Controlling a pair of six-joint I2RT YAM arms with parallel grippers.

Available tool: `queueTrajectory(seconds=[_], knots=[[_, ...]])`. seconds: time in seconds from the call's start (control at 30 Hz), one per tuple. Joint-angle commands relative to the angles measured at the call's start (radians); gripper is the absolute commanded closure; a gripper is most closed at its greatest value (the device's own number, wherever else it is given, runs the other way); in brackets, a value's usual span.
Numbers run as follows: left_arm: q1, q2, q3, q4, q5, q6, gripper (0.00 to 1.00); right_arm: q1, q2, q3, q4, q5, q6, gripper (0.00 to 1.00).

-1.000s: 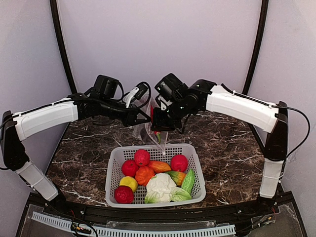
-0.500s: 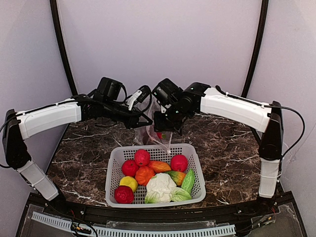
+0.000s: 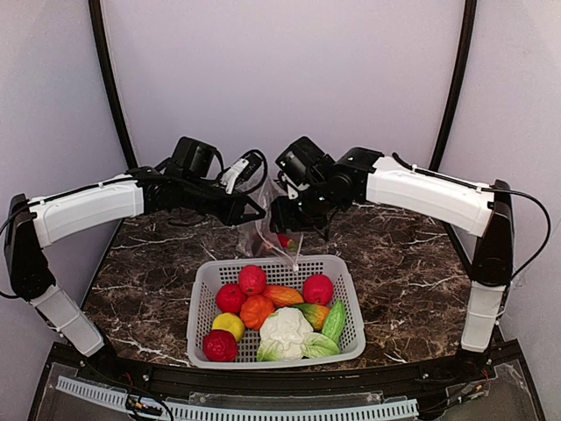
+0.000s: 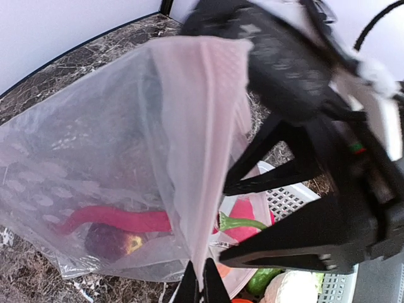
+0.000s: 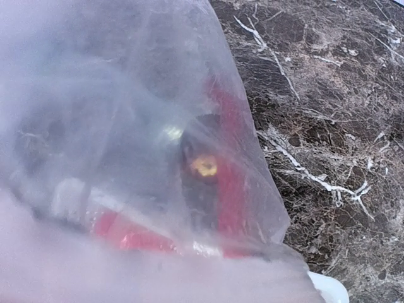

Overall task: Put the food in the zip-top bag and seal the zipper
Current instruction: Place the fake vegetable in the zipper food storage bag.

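Note:
The clear zip-top bag (image 3: 263, 230) hangs above the table behind the basket. My left gripper (image 4: 202, 281) is shut on its mouth edge, where the whitish zipper band (image 4: 211, 126) runs upward. Inside the bag lie a red chili (image 4: 120, 219) and a dark purple piece (image 4: 107, 241) with a yellow spot. My right gripper (image 3: 282, 219) is at the bag's mouth with its black fingers (image 4: 284, 255) spread open. A red pepper with a green stem (image 4: 246, 224) shows between them; touching or not, I cannot tell. The bag covers most of the right wrist view (image 5: 126, 126), hiding that gripper's own fingers.
A white slotted basket (image 3: 202, 279) stands in front of the bag. It holds red, orange, yellow and green toy produce (image 3: 252, 279) and a white cauliflower (image 3: 285, 329). Dark marble table (image 3: 403, 263) lies around it, with walls close on both sides.
My right gripper's jaws have spread apart at the bag's mouth, and the red pepper they carried now sits lower against the bag. My left gripper keeps its pinch on the bag.

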Motion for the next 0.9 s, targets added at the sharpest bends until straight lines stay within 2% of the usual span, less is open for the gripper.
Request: queueTrajectory(seconds=[0.0,0.2,0.47,0.63,0.87], knots=[[0.039,-0.014,0.020,-0.013,-0.029,-0.051,0.99,0.020,-0.136,-0.078,0.126,-0.061,-0.058,0.43],[0.073,-0.025,0.013,0.005,-0.008,-0.065,0.99,0.032,-0.298,-0.231,0.263,-0.113,-0.084,0.39],[0.146,-0.061,0.006,0.020,-0.005,-0.075,0.99,0.089,-0.470,-0.458,0.182,-0.098,-0.058,0.31],[0.158,-0.064,-0.003,0.034,0.003,-0.086,0.99,0.162,-0.478,-0.546,0.141,-0.104,0.006,0.25],[0.158,-0.053,-0.008,0.041,0.010,-0.093,0.99,0.255,-0.378,-0.576,0.166,-0.125,0.032,0.17]])
